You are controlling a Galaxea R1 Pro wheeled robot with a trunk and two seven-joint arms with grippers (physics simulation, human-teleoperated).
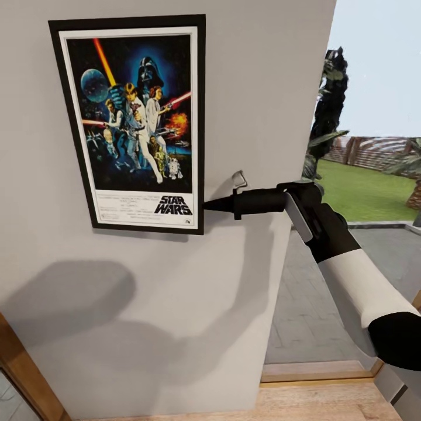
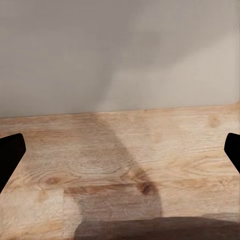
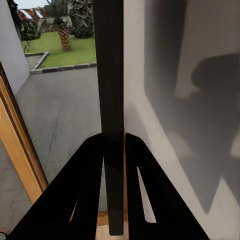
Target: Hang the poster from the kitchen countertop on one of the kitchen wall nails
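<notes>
The poster (image 1: 134,117), a framed Star Wars print, is held just off the light-grey wall (image 1: 257,88), slightly tilted. My right gripper (image 1: 206,205) reaches in from the right and is shut on the lower part of the poster's right edge. In the right wrist view the thin black frame edge (image 3: 110,65) runs between the two dark fingers (image 3: 87,170), which press on it at my right gripper (image 3: 114,137). My left gripper (image 2: 120,150) hangs open over the wooden floor with nothing between its fingertips (image 2: 10,155). The wall nails are hidden or out of view, and so is the kitchen countertop.
Right of the wall is a tall glazed opening (image 1: 374,117) onto a paved patio, lawn and trees, with a wooden sill (image 1: 316,371) at its foot. A wooden frame (image 1: 23,374) slants up at the lower left. Light wooden floor (image 2: 125,165) meets the wall's base.
</notes>
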